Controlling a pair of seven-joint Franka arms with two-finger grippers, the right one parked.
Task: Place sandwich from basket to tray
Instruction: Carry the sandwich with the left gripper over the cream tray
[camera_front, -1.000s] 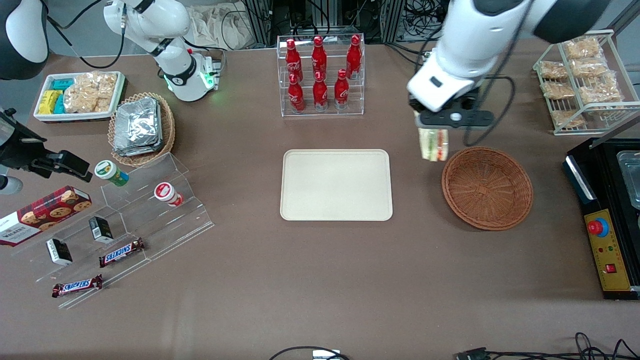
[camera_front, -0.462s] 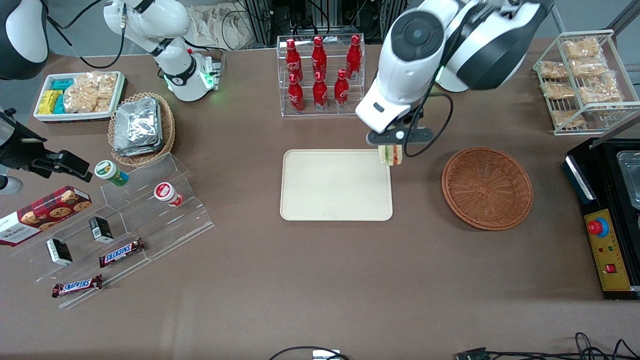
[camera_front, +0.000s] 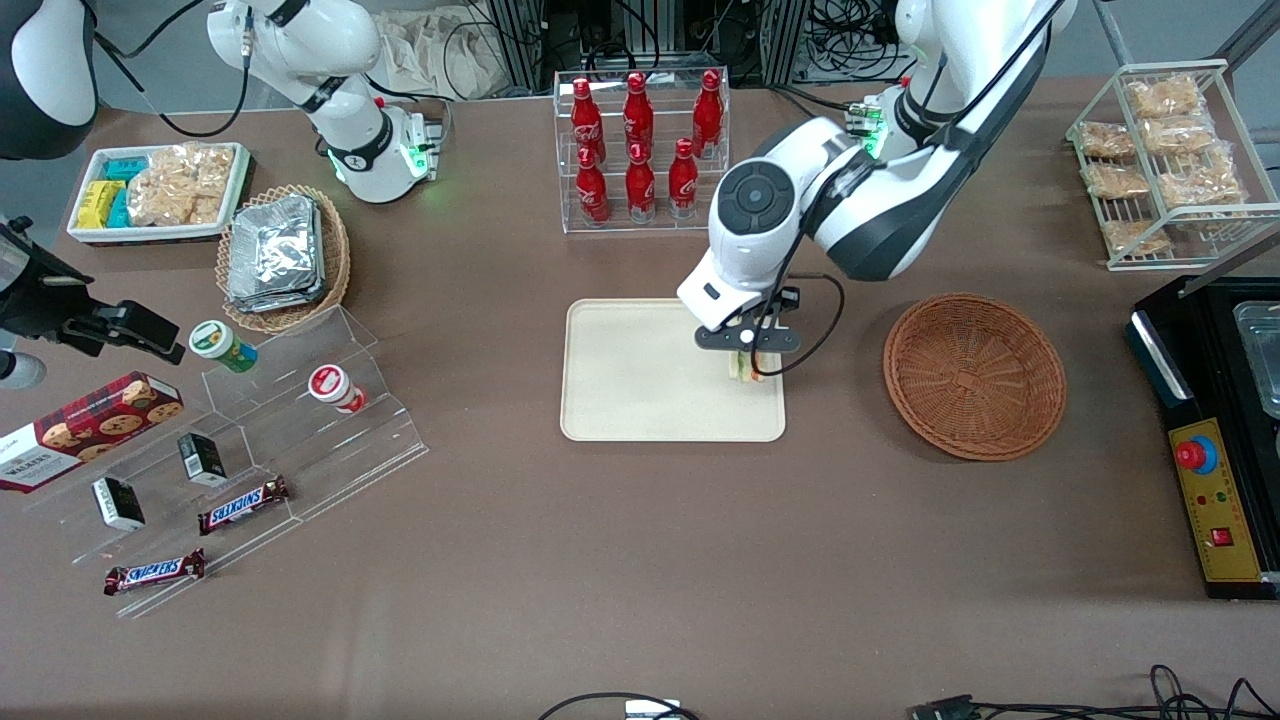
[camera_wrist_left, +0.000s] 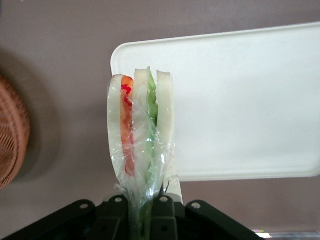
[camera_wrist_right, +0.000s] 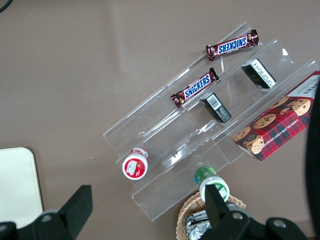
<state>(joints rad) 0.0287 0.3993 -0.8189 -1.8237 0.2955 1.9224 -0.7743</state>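
My left gripper is still well above the cream-beige tray, near the tray's edge that faces the basket. It is shut on the clear-wrapped sandwich, which pokes out below the fingers. In the left wrist view the sandwich shows pale bread with red-orange and green layers, pinched at its wrapped end between my gripper's fingers, over the tray's corner. The round reddish-brown basket stands empty on the table beside the tray, toward the working arm's end; its rim shows in the left wrist view.
A clear rack of red bottles stands farther from the front camera than the tray. A wire rack of snack bags and a black control box lie toward the working arm's end. A foil-packet basket and clear snack shelves lie toward the parked arm's end.
My gripper has carried the sandwich from above the basket's rim sideways over the tray and has come down lower over the tray's edge.
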